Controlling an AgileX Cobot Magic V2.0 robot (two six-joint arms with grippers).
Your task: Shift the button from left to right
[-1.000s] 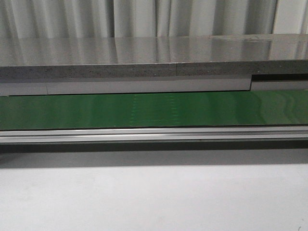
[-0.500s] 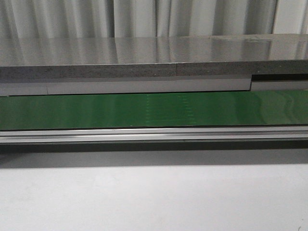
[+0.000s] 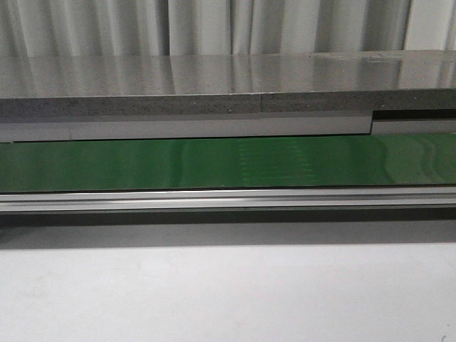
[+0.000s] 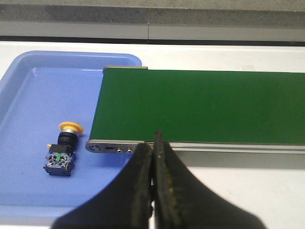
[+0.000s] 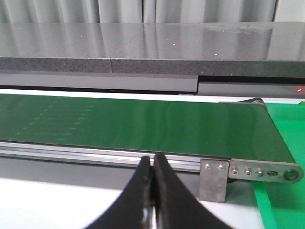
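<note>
while both arms hang short of the belt, the parts read as follows.
landmark: green conveyor belt [image 4: 200, 107], running crosswise between a white table [image 3: 228, 292] and a grey stone-like ledge [image 3: 214, 89].
button [image 4: 62, 152]: lies on its side in a blue tray [image 4: 28, 95], just beside the belt's end roller; yellow-orange cap points away from the camera, black body with bluish-green markings nearer.
blue tray: sits partly under the belt's end, its rim reaching past the belt's corner.
left gripper [image 4: 153, 143]: black fingers pressed together, nothing between them; tip over the belt's metal side rail [image 4: 114, 147], apart from the button.
right gripper [image 5: 153, 164]: fingers likewise pressed together and empty, near the rail at the belt's other end, beside a metal bracket [image 5: 213, 179].
green surface [image 5: 281, 200]: lies past that other end of the belt.
front view: shows belt, rail, ledge and pale curtains [image 3: 214, 25]; neither gripper appears.
</note>
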